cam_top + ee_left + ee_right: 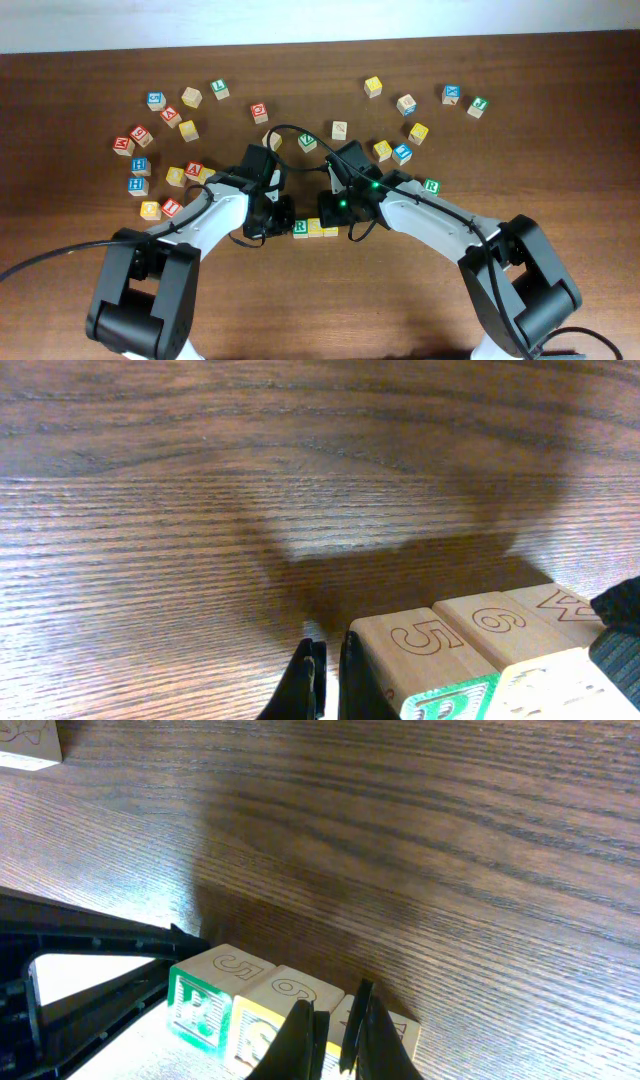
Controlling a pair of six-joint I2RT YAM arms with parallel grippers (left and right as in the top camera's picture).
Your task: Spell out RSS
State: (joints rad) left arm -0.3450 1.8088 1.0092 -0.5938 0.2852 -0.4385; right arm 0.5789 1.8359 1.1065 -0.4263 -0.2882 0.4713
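Note:
Three cubes stand touching in a row on the table: a green R cube (300,228), a yellow cube (315,228) and a second yellow cube (330,231). In the right wrist view the R cube (195,1002) is leftmost, then the yellow S cube (258,1032), then the third cube (402,1028), partly hidden by my fingers. My left gripper (282,221) (326,682) is shut and empty, against the R cube's (425,648) outer side. My right gripper (336,212) (332,1030) is shut and empty, just over the row's right end.
Another green R cube (431,186) lies to the right of my right arm. Several loose letter cubes are scattered across the back, a cluster at the left (140,163) and others at the right (407,104). A cable (60,255) trails at the front left.

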